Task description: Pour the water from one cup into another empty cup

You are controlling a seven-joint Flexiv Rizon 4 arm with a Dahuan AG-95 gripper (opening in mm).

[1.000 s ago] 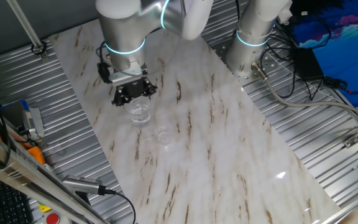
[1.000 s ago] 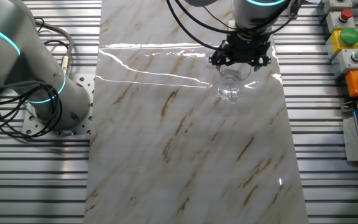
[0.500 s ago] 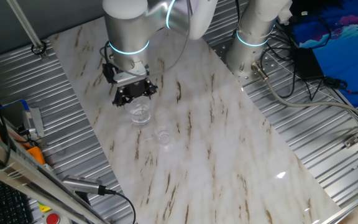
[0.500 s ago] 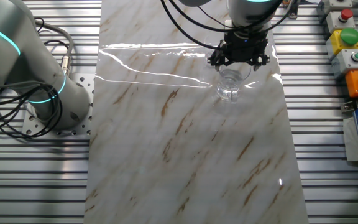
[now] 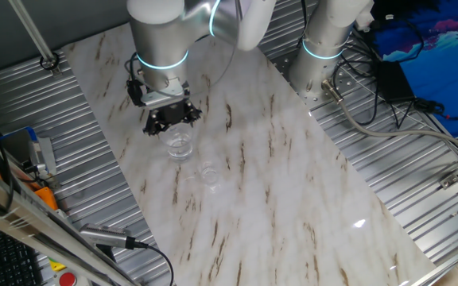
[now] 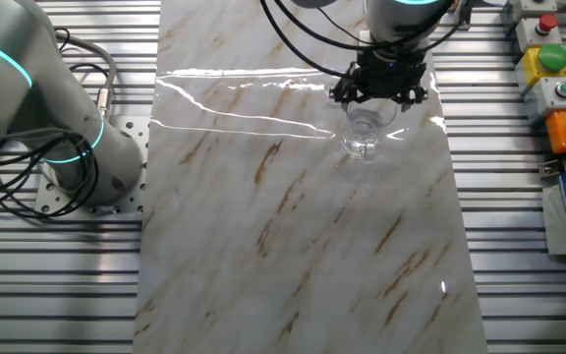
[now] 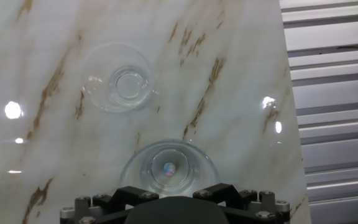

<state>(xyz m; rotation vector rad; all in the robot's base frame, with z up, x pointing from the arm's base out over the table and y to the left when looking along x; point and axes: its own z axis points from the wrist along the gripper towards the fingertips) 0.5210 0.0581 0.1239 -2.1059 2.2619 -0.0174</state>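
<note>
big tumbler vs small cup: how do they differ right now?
Size: the tumbler is wider and taller; the small cup is lower. Position: the tumbler stands right below the gripper; the small cup stands apart on the table. Both are clear, upright, without handles.

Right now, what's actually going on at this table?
One of the two robot arms has its end effector hanging just above the larger clear tumbler, which stands upright on the marble tabletop. Nothing is gripped, and the end effector is open. The smaller clear cup stands apart from the tumbler, also upright. In the hand view both glasses appear from above, the tumbler directly below the hand. No pouring has begun.
</note>
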